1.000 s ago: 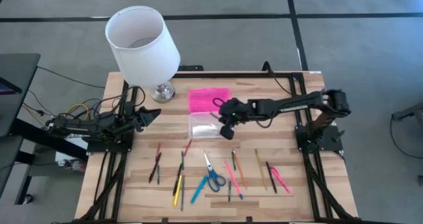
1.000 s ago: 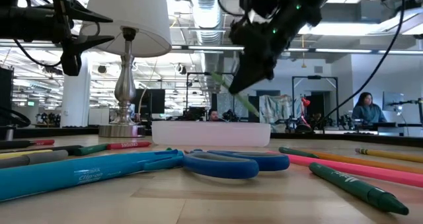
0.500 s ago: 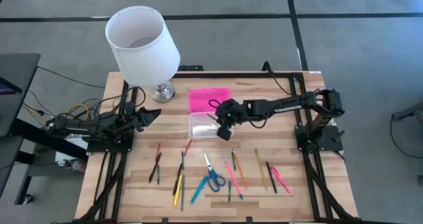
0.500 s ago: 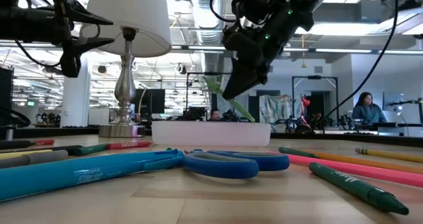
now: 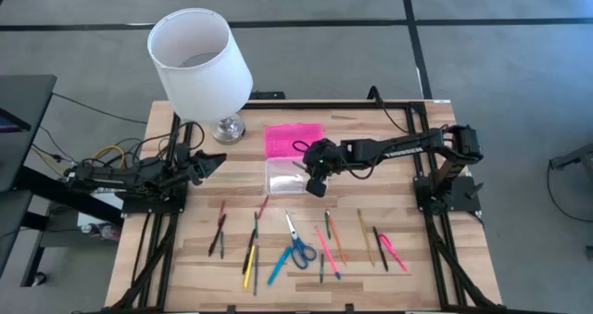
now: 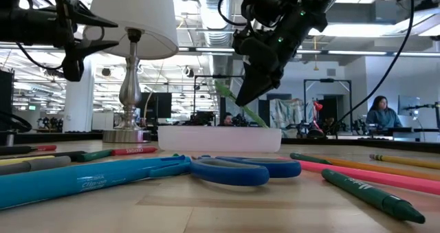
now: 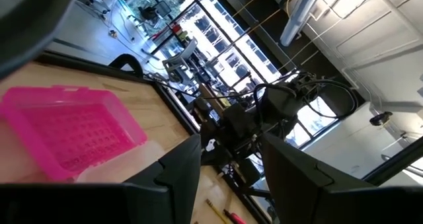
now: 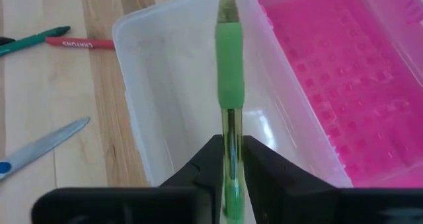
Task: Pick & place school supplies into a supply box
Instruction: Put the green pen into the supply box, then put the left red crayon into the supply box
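The clear supply box (image 5: pixel 285 176) lies open mid-table, its pink ribbed lid (image 5: pixel 294 139) flat on the table on its far side. My right gripper (image 5: pixel 313 183) (image 6: pixel 237 104) hovers over the box's right end, shut on a green pen (image 8: pixel 229 92) that slants down over the box. Several pens, pencils and blue-handled scissors (image 5: pixel 297 244) lie on the table near the front edge. My left gripper (image 7: pixel 231 164) is open and empty at the table's left edge (image 5: pixel 208 162). My right gripper pinches the green pen's clear barrel (image 8: pixel 230 159), just behind its green rubber grip, between its two fingers. The fingers slant down from the table's right and cross the pen. The pen is lifted clear, tilted, its tip end pointing up and toward the table's left edge.
A table lamp with a big white shade (image 5: pixel 197 50) stands at the far left, its metal base (image 5: pixel 228 128) next to the pink lid. Loose pens lie left (image 5: pixel 220 227) and right (image 5: pixel 389 250) of the scissors. People sit in the room behind.
My right gripper has stayed over the box's right end with the green pen over the last half second. The pen stays tilted in the hold.
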Motion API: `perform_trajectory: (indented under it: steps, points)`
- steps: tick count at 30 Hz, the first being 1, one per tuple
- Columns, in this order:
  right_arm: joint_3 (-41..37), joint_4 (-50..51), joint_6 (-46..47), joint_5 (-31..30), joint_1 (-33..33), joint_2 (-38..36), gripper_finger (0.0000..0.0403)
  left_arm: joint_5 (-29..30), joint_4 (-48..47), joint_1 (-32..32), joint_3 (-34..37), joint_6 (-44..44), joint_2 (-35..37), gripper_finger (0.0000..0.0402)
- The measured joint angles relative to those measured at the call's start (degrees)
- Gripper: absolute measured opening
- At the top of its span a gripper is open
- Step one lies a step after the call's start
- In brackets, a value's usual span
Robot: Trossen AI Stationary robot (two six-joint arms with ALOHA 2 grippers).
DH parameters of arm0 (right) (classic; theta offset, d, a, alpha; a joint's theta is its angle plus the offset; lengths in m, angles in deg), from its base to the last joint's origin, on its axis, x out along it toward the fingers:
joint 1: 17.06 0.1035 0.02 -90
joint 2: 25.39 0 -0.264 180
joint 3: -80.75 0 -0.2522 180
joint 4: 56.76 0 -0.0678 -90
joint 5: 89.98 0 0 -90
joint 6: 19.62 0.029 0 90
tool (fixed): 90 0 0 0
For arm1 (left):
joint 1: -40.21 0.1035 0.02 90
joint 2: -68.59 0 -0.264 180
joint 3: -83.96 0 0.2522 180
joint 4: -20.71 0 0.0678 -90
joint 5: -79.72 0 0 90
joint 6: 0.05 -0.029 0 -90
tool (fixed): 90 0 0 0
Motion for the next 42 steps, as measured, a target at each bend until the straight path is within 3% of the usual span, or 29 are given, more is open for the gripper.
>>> perform_trajectory:
  steps: [12,18,21,27,34,42]
  points:
    - [0.0,0.0,0.0,0.0,0.1,0.0,0.0066,-0.4,-0.2,0.0,0.0,0.9,0.0,0.0153]
    - [0.0,0.0,0.9,-0.1,1.8,-2.6,0.0066,-9.4,-0.4,-0.7,0.0,2.6,-1.0,0.0153]
    - [0.1,-0.7,-0.2,-0.2,4.0,-5.4,0.0066,-9.1,-0.5,-3.0,0.0,2.8,-3.7,0.0153]
    - [0.0,2.1,-0.6,-5.7,7.6,-12.2,0.0066,-4.8,-0.4,-7.6,-0.9,5.0,-12.6,0.0153]
    - [0.0,6.4,1.2,-9.7,9.3,-20.5,0.0066,-4.4,-1.2,-9.5,-8.6,5.7,-26.2,0.0153]
    - [0.0,11.1,2.6,-10.8,10.3,-26.4,0.0066,-4.4,-15.2,-11.0,-22.4,2.2,-44.3,0.0153]
